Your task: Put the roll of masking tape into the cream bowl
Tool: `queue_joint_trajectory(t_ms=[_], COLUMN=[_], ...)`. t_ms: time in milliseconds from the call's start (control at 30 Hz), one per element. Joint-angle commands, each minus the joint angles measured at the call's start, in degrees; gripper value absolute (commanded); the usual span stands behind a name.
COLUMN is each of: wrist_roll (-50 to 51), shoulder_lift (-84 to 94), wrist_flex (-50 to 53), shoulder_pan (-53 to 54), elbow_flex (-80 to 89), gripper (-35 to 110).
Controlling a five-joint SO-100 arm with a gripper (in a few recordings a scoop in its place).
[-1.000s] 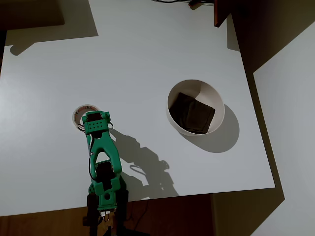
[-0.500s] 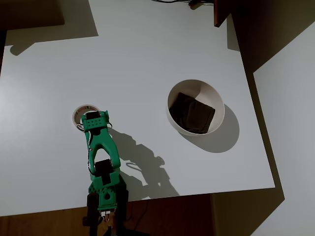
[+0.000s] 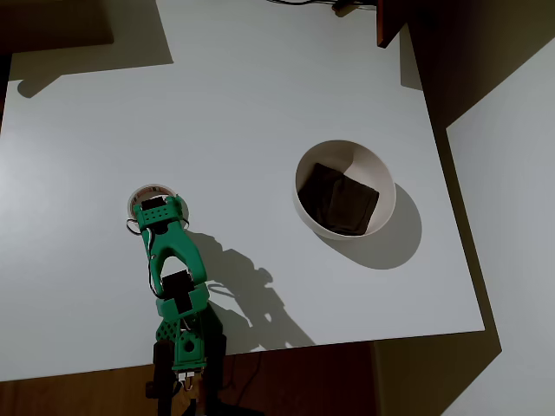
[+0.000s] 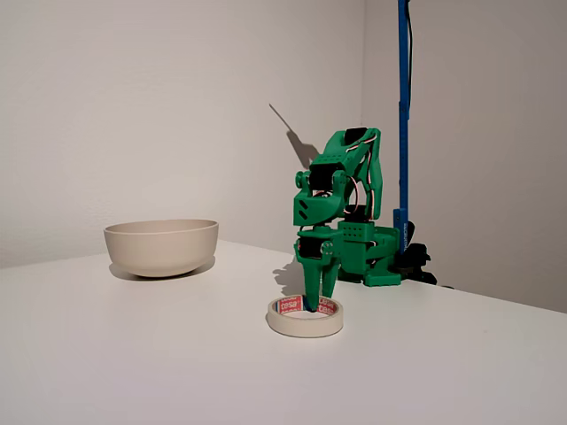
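Hard light is striking the table (image 3: 243, 95) in the overhead view, throwing sharp dark shadows right of the green arm (image 3: 173, 269) and cream bowl (image 3: 345, 189). Its top-left corner is lying in shade. The fixed view is looking soft, evenly lit and sharp.

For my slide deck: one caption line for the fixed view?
Green pincer reaching down into flat cream masking tape ring; round cream bowl apart on white table.

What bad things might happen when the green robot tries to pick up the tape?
The pincer reaches into the hole of the roll of masking tape, which lies flat on the table. It might slip off the thin wall, or just push the roll along. The cream bowl stands well away, so the tape might drop on the way.
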Motion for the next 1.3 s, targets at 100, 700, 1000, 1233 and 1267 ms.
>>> queue_joint_trajectory(t_ms=[100, 700, 1000, 1233, 1267], wrist_roll=[0.6, -0.3, -0.2, -1.2, -1.3], shoulder_lift=[0.9, 0.4, 9.1, 26.9, 28.9], wrist_flex=[1.1, 2.1, 1.2, 11.2, 12.0], shoulder_pan=[-1.1, -2.2, -0.7, 3.3, 4.0], elbow_flex=[-3.3, -3.3, -3.1, -7.5, -7.9], gripper=[9, -8, -8, -8, -8])
